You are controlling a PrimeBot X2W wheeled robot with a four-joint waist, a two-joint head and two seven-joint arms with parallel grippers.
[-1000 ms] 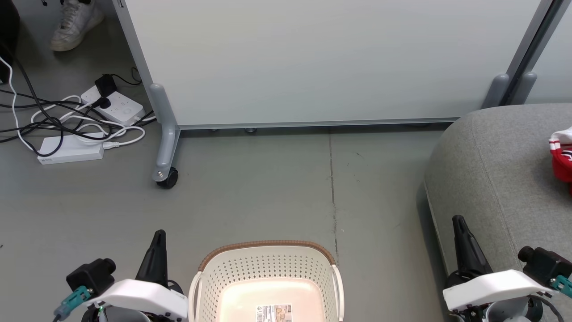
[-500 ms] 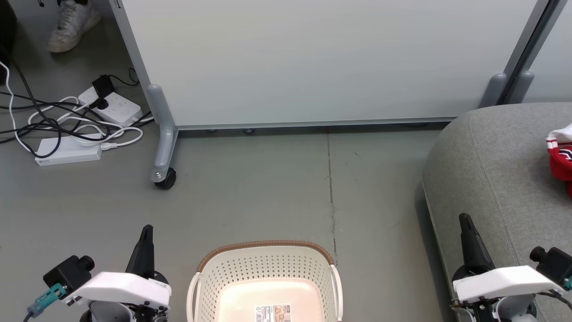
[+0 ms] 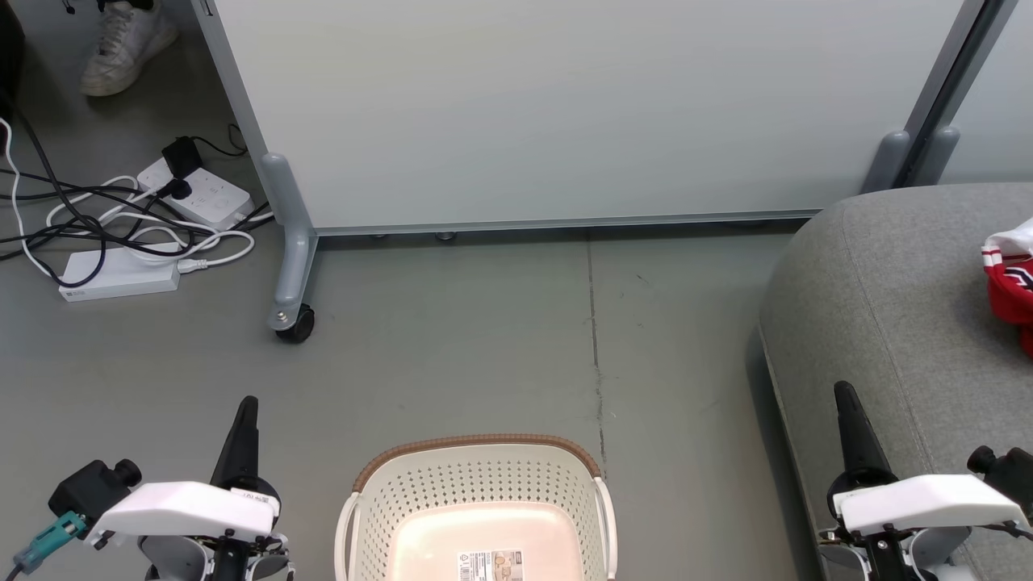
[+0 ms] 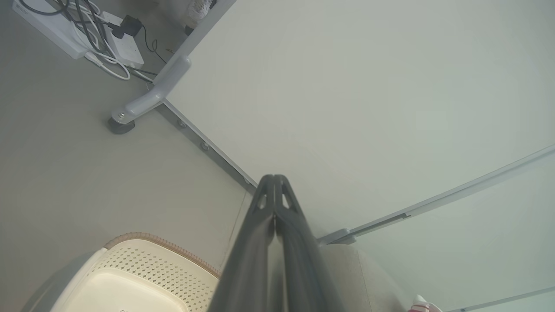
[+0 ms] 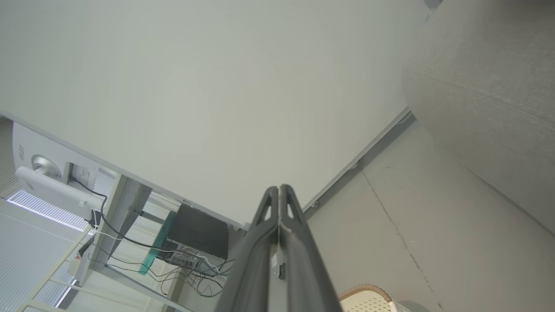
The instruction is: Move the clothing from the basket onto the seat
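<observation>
The cream basket (image 3: 480,500) with its brown rim stands on the floor at the bottom centre, with only a label showing on its pale bottom. Its corner also shows in the left wrist view as the basket (image 4: 143,268). Red and white clothing (image 3: 1009,278) lies on the grey seat (image 3: 888,307) at the right edge. A scrap of the clothing (image 4: 419,304) peeps in at the bottom of the left wrist view. My left gripper (image 3: 244,407) is shut and empty, left of the basket. My right gripper (image 3: 843,393) is shut and empty, over the seat's left edge.
A pale grey wheeled partition panel (image 3: 565,105) closes the back, its castor (image 3: 292,321) on the floor at left. Power strips and tangled cables (image 3: 121,226) lie at far left, beside a person's white shoe (image 3: 125,40). Bare floor (image 3: 516,323) stretches between basket and panel.
Both arms have drawn outward in the head view, the left gripper further left, the right a little right. The camera has shifted slightly, so the scene sits a bit left.
</observation>
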